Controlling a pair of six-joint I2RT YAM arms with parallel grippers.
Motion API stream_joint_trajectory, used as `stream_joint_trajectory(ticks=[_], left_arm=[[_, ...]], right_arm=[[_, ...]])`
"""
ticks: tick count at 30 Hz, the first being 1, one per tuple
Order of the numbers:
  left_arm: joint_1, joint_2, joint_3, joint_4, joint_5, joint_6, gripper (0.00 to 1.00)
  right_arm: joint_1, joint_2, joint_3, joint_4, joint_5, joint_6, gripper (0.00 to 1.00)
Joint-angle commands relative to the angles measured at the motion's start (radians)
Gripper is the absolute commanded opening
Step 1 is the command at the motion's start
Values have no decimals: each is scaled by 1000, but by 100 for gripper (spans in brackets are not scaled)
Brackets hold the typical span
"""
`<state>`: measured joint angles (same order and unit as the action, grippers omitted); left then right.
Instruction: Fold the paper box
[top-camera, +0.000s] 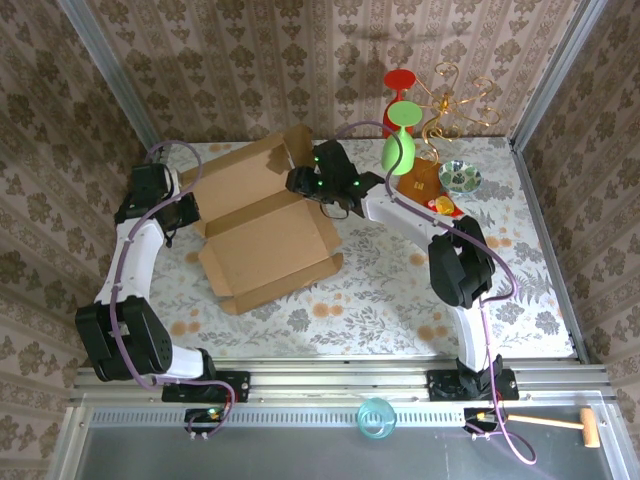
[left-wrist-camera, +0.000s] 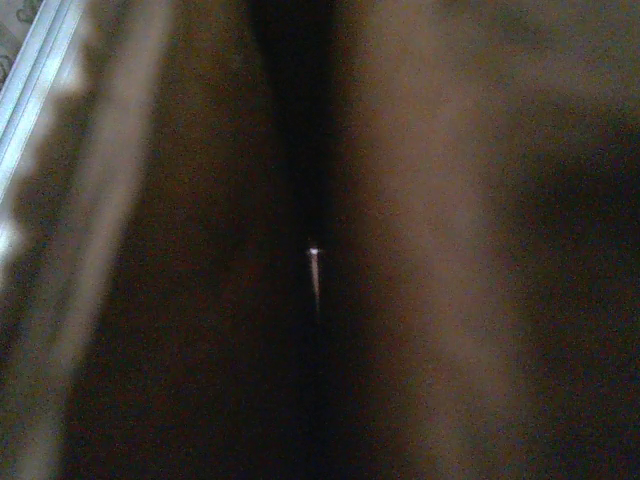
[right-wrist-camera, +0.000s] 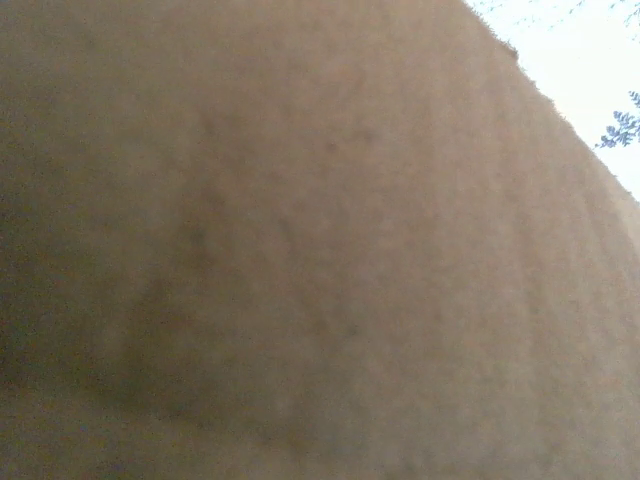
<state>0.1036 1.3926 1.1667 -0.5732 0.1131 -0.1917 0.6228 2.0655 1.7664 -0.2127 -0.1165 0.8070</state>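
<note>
Paper box (top-camera: 265, 240) partly folded, far side raised. Left gripper (top-camera: 190, 215) at its left edge, right gripper (top-camera: 298, 182) at the raised side.

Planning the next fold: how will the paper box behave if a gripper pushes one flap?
The paper box is thin cardboard sheet, so probably light and apt to slide on the table. Its panels look flat and stiff, likely hinging only at creases.
</note>
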Motion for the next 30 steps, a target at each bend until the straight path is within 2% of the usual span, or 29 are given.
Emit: stream_joint_trajectory(ticks=[1,17,21,24,30], left_arm=[[-7,2,41,12,44,-34,0],[-6,4,32,19,55,-45,0],[5,16,37,23,60,-20,0],[16,28,40,34,69,10,0],[40,51,54,61,131,53,0]], right_arm=[[6,21,21,-5,-17,4,54],[8,35,46,-27,-63,74,63],[-3,22,144,-154,-78,7,65],[-21,-36,161,-175,-94,-59,66],[-65,-143,200,-174,-308,-274,66]])
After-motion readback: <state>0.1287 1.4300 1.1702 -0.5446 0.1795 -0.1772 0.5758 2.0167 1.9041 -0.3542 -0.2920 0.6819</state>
